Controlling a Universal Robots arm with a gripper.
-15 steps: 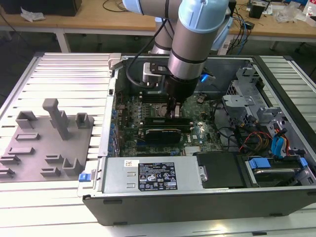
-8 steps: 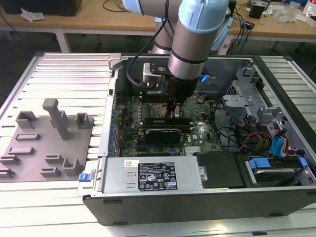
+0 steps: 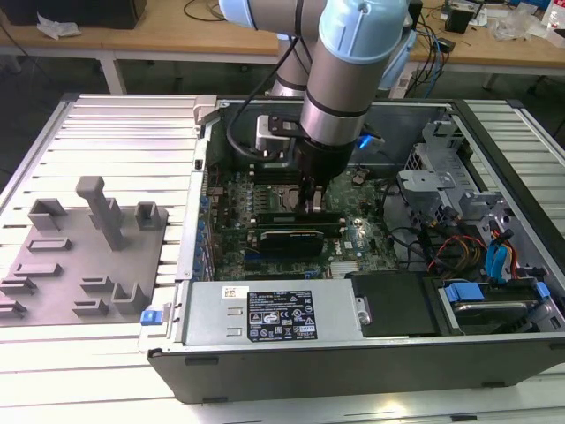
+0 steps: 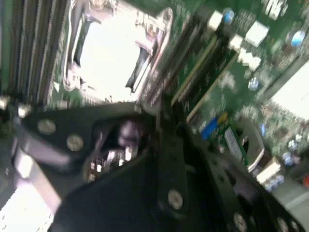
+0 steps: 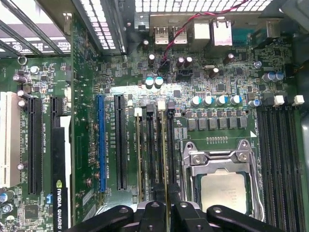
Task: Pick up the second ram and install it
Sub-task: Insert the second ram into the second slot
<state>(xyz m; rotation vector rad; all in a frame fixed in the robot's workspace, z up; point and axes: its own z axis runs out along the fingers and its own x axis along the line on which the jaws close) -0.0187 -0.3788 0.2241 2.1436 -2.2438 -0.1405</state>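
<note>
The second ram point(image 5: 165, 145) stands edge-on in a memory slot just beside the processor socket point(image 5: 223, 191), seen as a thin greenish-gold strip. My gripper point(image 5: 166, 210) sits over about the middle of it, its black fingers point(image 5: 153, 215) shut close on either side of the strip. In the exterior view the gripper point(image 3: 314, 201) reaches straight down into the open computer case point(image 3: 353, 353), onto the slots at the middle of the motherboard. Another stick point(image 5: 139, 154) sits in a slot two rows over.
A grey block fixture point(image 3: 97, 238) with upright posts lies outside the case at the exterior view's left. A black graphics card point(image 3: 287, 238) lies just in front of the slots. Drive cages and coloured cables point(image 3: 477, 252) crowd the exterior view's right.
</note>
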